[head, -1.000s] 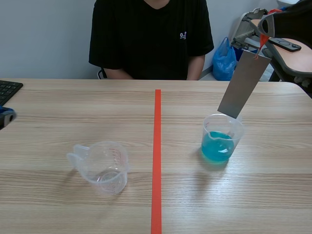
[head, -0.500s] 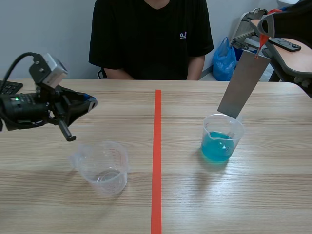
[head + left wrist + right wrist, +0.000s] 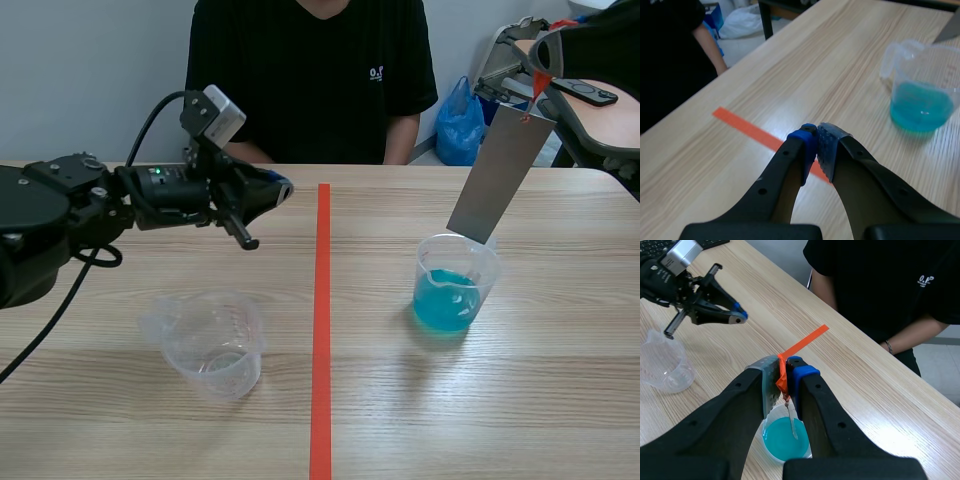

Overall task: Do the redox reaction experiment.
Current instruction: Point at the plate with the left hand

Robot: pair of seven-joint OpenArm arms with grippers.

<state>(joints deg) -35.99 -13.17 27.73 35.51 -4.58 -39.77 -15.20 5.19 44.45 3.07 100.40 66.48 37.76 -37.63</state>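
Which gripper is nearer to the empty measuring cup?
Left. The left gripper hangs just beyond the empty cup; the right gripper, holding a metal strip, is across the tape line.

The beaker [image 3: 455, 285] is clear plastic with a pour spout. It stands upright at the lower right-centre of the frame and is roughly one-third full of blue liquid [image 3: 445, 302].

The metal strip [image 3: 500, 175] is a flat grey rectangle hanging tilted at the upper right. Its top end hangs from an orange strap clamped in the right gripper [image 3: 785, 371], and its lower end is at the beaker mouth.

The measuring cup [image 3: 208, 343] is clear, handled and empty. It stands upright at the lower left, well apart from the beaker.
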